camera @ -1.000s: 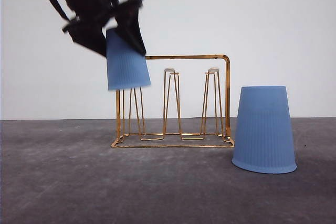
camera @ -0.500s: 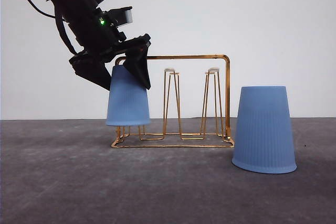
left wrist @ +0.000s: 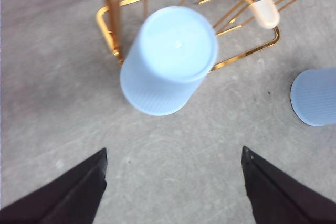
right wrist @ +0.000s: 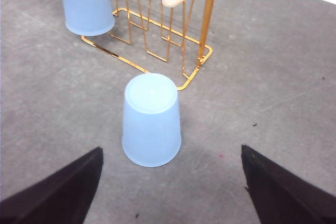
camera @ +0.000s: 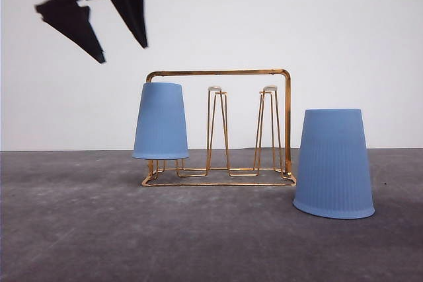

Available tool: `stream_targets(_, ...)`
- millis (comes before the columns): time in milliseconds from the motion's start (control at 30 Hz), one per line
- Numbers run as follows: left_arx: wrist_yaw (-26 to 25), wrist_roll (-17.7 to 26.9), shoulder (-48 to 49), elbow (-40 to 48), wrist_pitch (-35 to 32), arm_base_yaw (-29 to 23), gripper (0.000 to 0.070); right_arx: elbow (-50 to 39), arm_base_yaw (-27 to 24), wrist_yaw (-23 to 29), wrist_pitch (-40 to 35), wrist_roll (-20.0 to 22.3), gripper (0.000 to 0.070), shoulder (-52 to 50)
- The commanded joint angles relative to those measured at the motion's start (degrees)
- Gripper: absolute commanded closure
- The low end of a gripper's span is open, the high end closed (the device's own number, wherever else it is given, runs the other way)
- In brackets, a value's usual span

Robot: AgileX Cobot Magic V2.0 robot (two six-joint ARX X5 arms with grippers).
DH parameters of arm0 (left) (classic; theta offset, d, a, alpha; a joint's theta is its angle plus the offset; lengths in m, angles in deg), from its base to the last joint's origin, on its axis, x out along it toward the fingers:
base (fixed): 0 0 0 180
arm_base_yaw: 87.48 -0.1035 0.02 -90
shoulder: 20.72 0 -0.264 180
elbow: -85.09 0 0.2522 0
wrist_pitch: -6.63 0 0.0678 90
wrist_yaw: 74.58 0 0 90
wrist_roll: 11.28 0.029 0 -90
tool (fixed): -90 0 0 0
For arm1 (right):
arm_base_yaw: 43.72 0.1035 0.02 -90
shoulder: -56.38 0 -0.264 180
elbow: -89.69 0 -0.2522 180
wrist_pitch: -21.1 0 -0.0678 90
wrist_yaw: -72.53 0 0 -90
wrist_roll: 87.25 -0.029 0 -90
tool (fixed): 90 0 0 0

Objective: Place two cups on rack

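Blue cup [camera: 161,121] sits on the rack [camera: 218,125], below the wide-spread left end effector [camera: 119,28]; second cup [camera: 332,163] remains.

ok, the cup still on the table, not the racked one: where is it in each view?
Front view: cup on the table, upside down at lower right, just right of the rack.
Left wrist view: cut off at the right edge, away from the rack's corner.
Right wrist view: centre of the picture, between the open right tool's fingers.
Shared landmark: the racked cup on the rack's end prong.
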Motion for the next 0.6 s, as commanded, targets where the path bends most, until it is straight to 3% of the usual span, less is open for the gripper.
stream_targets(0, -0.46, -0.27, 1.94, 2.23, -1.19, 0.18, 0.0236, 0.44, 0.24, -0.12, -0.59, -1.65, 0.0166, 0.22)
stream_targets(133, -0.46, -2.94, 10.86, 14.44, -9.79, -0.12, 0.0236, 0.44, 0.24, -0.06, -0.62, -1.8, 0.0166, 0.5)
stream_targets(367, 2.86, -12.56, 28.47, 39.22, -25.9, -0.7, 0.0238, 0.44, 0.24, -0.2, -0.62, -3.19, 0.0166, 3.19)
stream_targets(567, 4.35, -14.42, 38.86, 52.12, -29.41, -0.7, 0.0238, 0.44, 0.24, -2.34, -1.08, -3.53, 0.0166, 7.28)
